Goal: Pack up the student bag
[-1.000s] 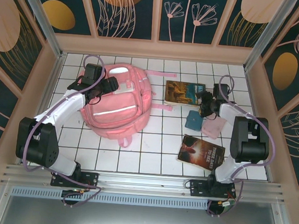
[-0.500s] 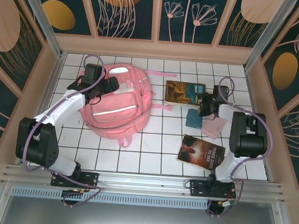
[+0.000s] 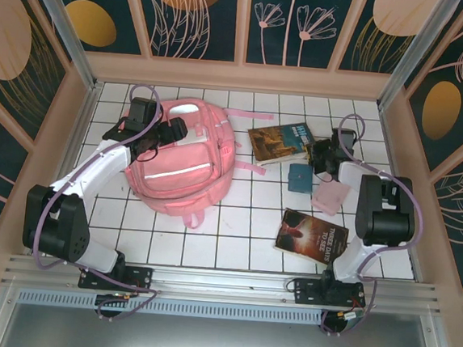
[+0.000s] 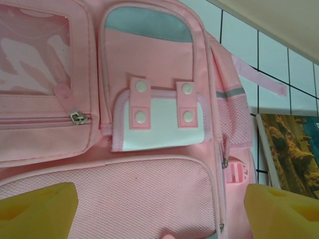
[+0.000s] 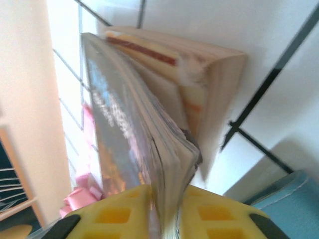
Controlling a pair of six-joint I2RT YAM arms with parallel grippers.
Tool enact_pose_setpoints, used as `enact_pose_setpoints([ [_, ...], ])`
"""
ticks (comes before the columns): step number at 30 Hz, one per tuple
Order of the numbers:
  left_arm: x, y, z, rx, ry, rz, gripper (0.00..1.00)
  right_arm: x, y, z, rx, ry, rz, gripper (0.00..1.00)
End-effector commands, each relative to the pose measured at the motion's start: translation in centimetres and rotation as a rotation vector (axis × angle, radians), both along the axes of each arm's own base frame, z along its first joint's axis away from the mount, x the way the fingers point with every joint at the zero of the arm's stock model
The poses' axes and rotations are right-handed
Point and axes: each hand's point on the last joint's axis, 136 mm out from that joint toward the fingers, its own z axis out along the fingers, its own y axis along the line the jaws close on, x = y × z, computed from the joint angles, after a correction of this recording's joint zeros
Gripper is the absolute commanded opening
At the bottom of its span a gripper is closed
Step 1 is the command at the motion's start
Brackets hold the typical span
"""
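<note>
near book (image 3: pixel 311 236): dark cover, lies flat at the near right of the tiled table (image 3: pixel 235 222), beside the right arm's base. Title in pale capitals, too small to read for sure.
pink pouch (image 3: pixel 329 197): flat, just beyond the near book.
teal pouch (image 3: pixel 300 177): flat, just left of the pink pouch, apart from it.
student bag (image 3: pixel 179 165): front up on the left half of the table, straps trailing right. Left wrist view of the bag (image 4: pixel 149 189): mesh pocket, white patch (image 4: pixel 159 124) with four snaps, grey top panel. No lettering legible.
right gripper (image 3: pixel 318 153): well right of the bag. Wrist view shows the gripper (image 5: pixel 167 209) with yellow fingers (image 5: pixel 214 216) clamped on the page edge of the far book (image 5: pixel 149 124).
far book (image 3: pixel 281 142): between bag and right gripper, skewed to the tile grid. White lettering on a blue band, unreadable.
left gripper (image 3: pixel 169 129): over the bag's far end. Wrist view: gripper (image 4: pixel 159 214) with fingers (image 4: pixel 37 209) wide apart, gripping nothing, mesh pocket between them.
</note>
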Motion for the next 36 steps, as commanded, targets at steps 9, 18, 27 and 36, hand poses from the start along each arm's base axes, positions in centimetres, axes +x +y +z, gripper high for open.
enact_pose_setpoints([
  [9, 1.0, -3.0, 2.9, -0.133, -0.090, -0.109, 0.89, 2.3, 4.0, 14.2, -0.113, -0.555, 0.317, 0.01],
  [18, 1.9, -7.1, 4.7, -0.253, -0.171, -0.239, 0.91, -1.0, 11.3, 19.9, -0.111, -0.834, 0.820, 0.01],
  [27, 2.0, -11.4, 7.7, -0.403, -0.318, -0.473, 0.99, -5.3, 16.5, 22.7, 0.018, -0.926, 1.164, 0.03],
  [36, 2.7, -13.7, 7.7, -0.487, -0.350, -0.619, 0.98, -6.9, 19.5, 22.9, 0.159, -0.947, 1.311, 0.04],
])
